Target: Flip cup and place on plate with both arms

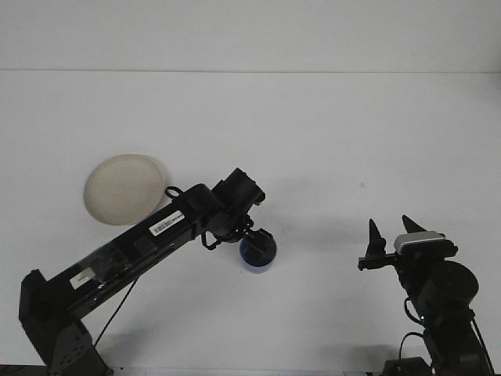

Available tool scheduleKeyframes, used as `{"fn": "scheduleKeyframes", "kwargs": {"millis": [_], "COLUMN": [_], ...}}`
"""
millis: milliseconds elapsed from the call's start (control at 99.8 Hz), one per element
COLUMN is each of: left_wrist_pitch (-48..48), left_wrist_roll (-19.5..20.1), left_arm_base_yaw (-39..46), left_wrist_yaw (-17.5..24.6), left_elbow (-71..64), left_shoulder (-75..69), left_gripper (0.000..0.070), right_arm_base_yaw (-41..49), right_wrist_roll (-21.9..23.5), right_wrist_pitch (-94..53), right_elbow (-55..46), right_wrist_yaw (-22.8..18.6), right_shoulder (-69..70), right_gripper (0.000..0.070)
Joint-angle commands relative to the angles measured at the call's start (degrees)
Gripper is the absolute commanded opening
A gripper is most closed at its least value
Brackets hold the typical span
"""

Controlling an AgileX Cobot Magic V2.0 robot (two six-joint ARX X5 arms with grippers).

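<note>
A small blue cup (259, 258) stands on the white table near the centre, its round blue end facing up. My left gripper (257, 239) has come down over the cup's top and hides part of it. A dark piece of the gripper lies over the rim. Whether it grips the cup does not show from here. The cream plate (124, 188) lies flat at the left, apart from the arm. My right gripper (391, 229) hovers low at the right, open, with nothing between its two pointed fingers, well clear of the cup.
The left arm (156, 231) stretches diagonally from the bottom left corner toward the cup, passing just below the plate. The table's far edge (250, 72) runs across the top.
</note>
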Motion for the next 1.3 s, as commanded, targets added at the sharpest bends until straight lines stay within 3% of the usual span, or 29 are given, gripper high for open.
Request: {"fn": "scheduleKeyframes", "kwargs": {"millis": [0,391,591,782,1012,1293], "left_wrist_pitch": [-0.1,-0.5,-0.3,-0.4,-0.5,-9.1], "left_wrist_roll": [1.2,2.5,3.0,4.4,5.6,7.7], "left_arm_base_yaw": [-0.4,-0.4,-0.5,-0.5,-0.5,2.7], "left_wrist_yaw": [-0.3,-0.3,-0.3,-0.3,-0.4,-5.9], "left_elbow": [1.2,1.2,1.2,1.2,1.2,8.7], "left_shoulder": [1.8,6.3,6.6,6.6,6.6,5.9], "left_gripper": [0.0475,0.044,0.0236,0.0,0.0004,0.0004], "right_arm_base_yaw": [0.1,0.1,0.1,0.1,0.1,0.1], "right_wrist_roll": [0.2,0.2,0.2,0.2,0.2,0.2], "right_wrist_pitch": [0.6,0.6,0.6,0.6,0.6,0.6], "right_elbow": [0.3,0.3,0.3,0.3,0.3,0.3], "right_wrist_yaw": [-0.1,-0.1,-0.1,-0.1,-0.1,-0.1], "right_shoulder": [0.1,0.1,0.1,0.1,0.1,0.1], "right_gripper": [0.0469,0.0469,0.0469,0.0469,0.0469,0.0469]}}
